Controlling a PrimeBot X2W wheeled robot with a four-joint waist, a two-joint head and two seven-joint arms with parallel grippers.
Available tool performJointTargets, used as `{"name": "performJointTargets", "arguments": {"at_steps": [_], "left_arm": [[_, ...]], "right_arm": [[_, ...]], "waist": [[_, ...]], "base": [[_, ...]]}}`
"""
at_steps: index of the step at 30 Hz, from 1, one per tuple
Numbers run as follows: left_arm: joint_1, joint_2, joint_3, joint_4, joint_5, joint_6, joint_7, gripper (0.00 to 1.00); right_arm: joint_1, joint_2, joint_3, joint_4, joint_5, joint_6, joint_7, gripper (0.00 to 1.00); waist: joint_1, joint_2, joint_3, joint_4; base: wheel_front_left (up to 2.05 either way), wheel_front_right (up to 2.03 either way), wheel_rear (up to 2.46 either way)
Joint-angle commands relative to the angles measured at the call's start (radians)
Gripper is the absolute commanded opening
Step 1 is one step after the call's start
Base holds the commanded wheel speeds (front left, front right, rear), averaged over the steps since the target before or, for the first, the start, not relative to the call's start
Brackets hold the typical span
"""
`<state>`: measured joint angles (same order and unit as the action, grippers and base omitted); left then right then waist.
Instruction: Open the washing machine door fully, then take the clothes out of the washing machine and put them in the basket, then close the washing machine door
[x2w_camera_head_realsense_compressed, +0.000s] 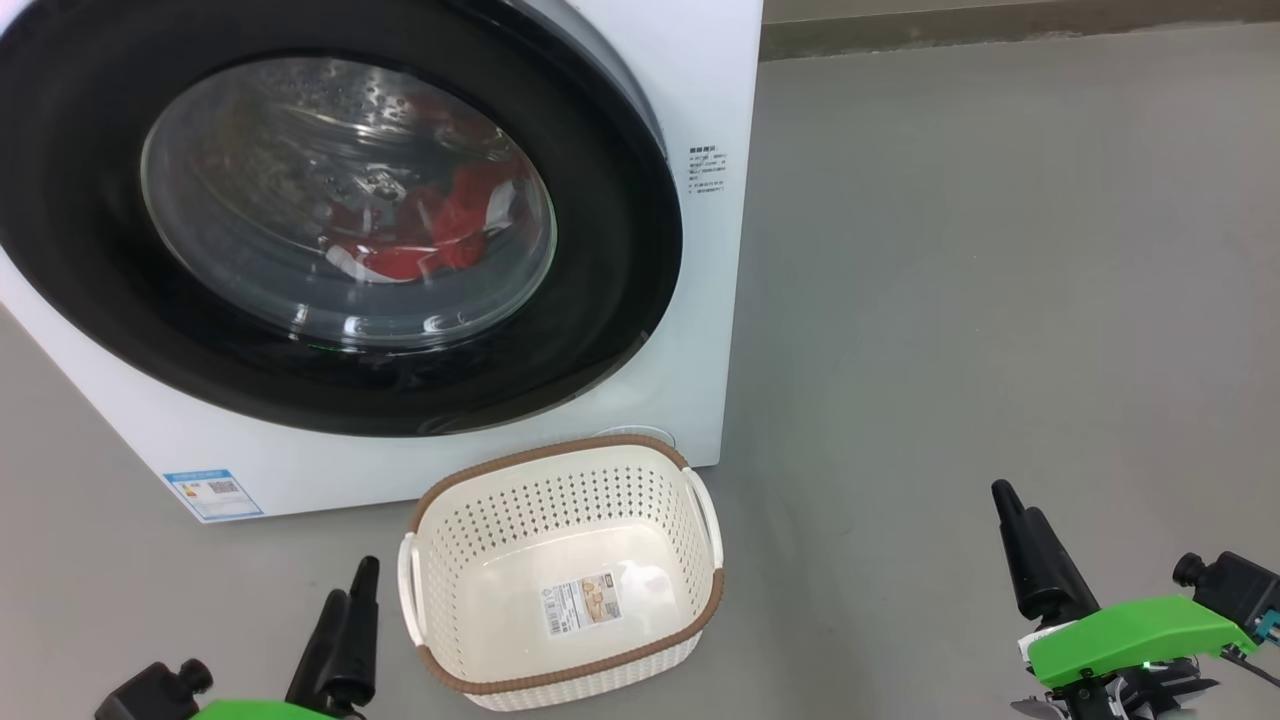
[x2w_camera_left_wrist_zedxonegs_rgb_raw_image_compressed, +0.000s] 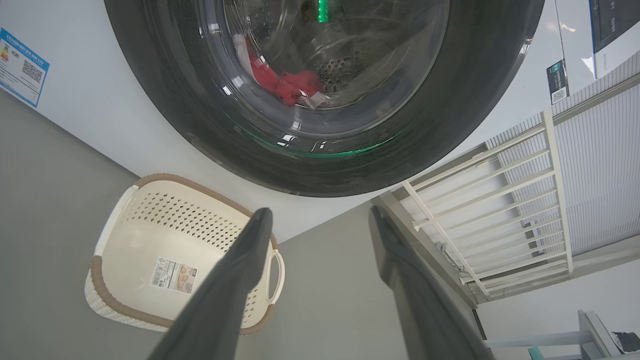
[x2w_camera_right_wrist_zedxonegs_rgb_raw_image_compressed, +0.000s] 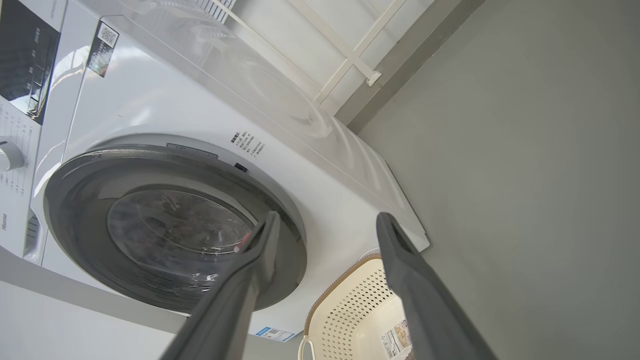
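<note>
The white washing machine (x2w_camera_head_realsense_compressed: 700, 100) fills the upper left of the head view. Its round black-rimmed door (x2w_camera_head_realsense_compressed: 80, 250) lies against the front. Red clothes (x2w_camera_head_realsense_compressed: 430, 235) with white trim show through the clear window, low in the drum. The cream basket (x2w_camera_head_realsense_compressed: 560, 510) stands empty on the floor just below the door, a label on its bottom. My left gripper (x2w_camera_head_realsense_compressed: 352, 585) is open, left of the basket and apart from it. My right gripper (x2w_camera_head_realsense_compressed: 1015, 503) is open over bare floor to the right. The left wrist view shows the door (x2w_camera_left_wrist_zedxonegs_rgb_raw_image_compressed: 150, 75), the clothes (x2w_camera_left_wrist_zedxonegs_rgb_raw_image_compressed: 280, 85) and the basket (x2w_camera_left_wrist_zedxonegs_rgb_raw_image_compressed: 150, 235).
Grey floor (x2w_camera_head_realsense_compressed: 1000, 250) stretches to the right of the machine up to a wall skirting. A blue label sticker (x2w_camera_head_realsense_compressed: 212, 493) marks the machine's lower front corner. A white slatted rack (x2w_camera_left_wrist_zedxonegs_rgb_raw_image_compressed: 500, 200) stands beside the machine. The control panel (x2w_camera_right_wrist_zedxonegs_rgb_raw_image_compressed: 25, 65) sits above the door.
</note>
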<state>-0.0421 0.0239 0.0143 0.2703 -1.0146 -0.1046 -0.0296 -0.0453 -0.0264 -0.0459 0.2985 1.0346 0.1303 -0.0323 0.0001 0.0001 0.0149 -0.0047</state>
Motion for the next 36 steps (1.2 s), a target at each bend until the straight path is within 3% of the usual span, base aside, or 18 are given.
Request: {"name": "performJointTargets", "arguments": {"at_steps": [1, 36], "left_arm": [[-0.042, 0.014, 0.008, -0.033, 0.043, 0.008, -0.015, 1.00], [-0.076, 0.019, -0.019, -0.066, 0.431, 0.038, -0.116, 1.00]], "right_arm": [[-0.051, -0.010, 0.012, -0.034, -0.035, 0.000, -0.014, 1.00], [-0.088, -0.023, 0.076, -0.072, -0.467, 0.000, -0.114, 1.00]], "waist": [[-0.0001, -0.0001, 0.001, 0.000], [-0.0001, -0.0001, 0.016, 0.006]], "base": [[0.00, 0.00, 0.00], [0.00, 0.00, 0.00]]}}
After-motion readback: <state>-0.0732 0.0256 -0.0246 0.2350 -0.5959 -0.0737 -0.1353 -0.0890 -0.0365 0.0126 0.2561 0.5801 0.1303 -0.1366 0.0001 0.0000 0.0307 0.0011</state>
